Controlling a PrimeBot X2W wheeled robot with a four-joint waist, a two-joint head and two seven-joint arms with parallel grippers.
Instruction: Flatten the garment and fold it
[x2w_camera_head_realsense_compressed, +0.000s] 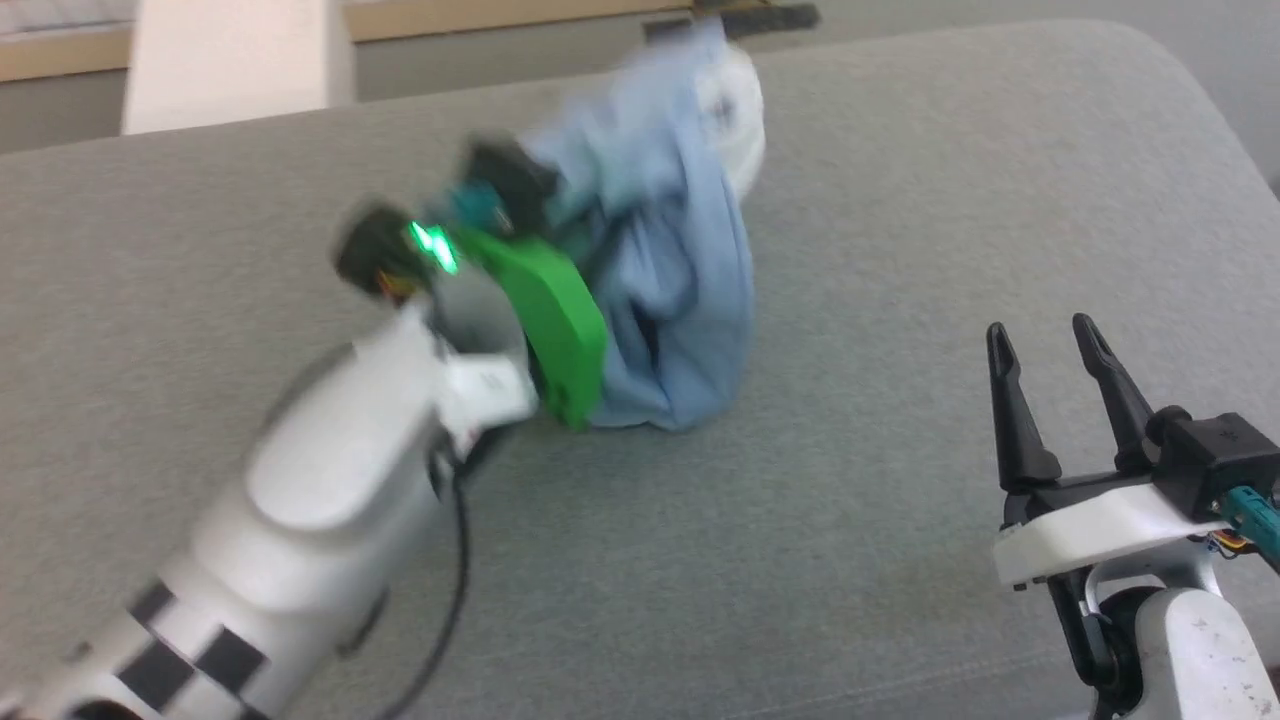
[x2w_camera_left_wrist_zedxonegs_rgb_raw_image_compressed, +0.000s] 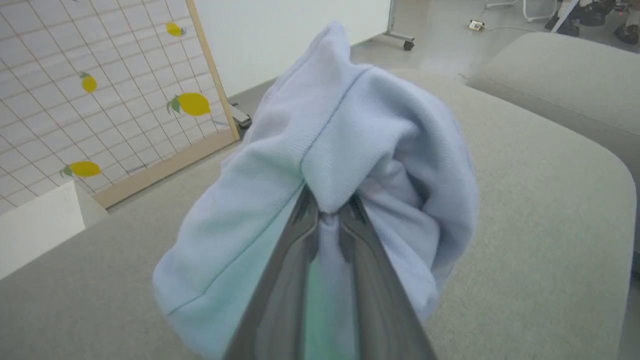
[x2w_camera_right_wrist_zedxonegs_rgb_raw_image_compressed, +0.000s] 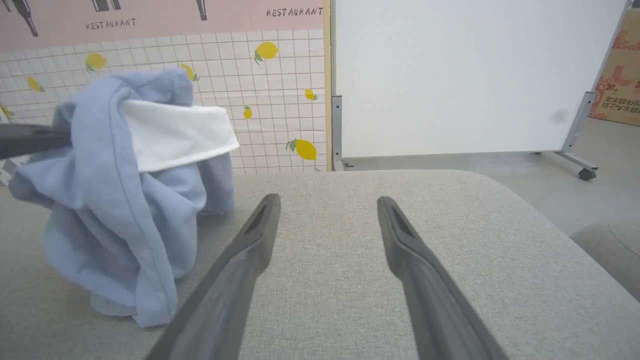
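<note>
The polo shirt (x2w_camera_head_realsense_compressed: 670, 290) hangs bunched above the cushion (x2w_camera_head_realsense_compressed: 900, 560), clamped in the left gripper (x2w_camera_left_wrist_zedxonegs_rgb_raw_image_compressed: 330, 207); the right gripper (x2w_camera_head_realsense_compressed: 1045, 335) is well apart to its right, the whiteboard (x2w_camera_right_wrist_zedxonegs_rgb_raw_image_compressed: 465, 75) behind.

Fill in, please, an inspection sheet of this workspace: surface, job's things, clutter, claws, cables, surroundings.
Surface: grey fabric cushion, with rounded edges.
Job's things: light blue garment, bunched up, white collar showing, lower end above the cushion; not flattened yet.
Clutter: nothing seen.
Claws: left claw shut on a fold of the garment, holding it up; right claw open, apart from the garment.
Cables: black cable hanging beside the left arm.
Surroundings: lemon-patterned panel; white board on wheels.
</note>
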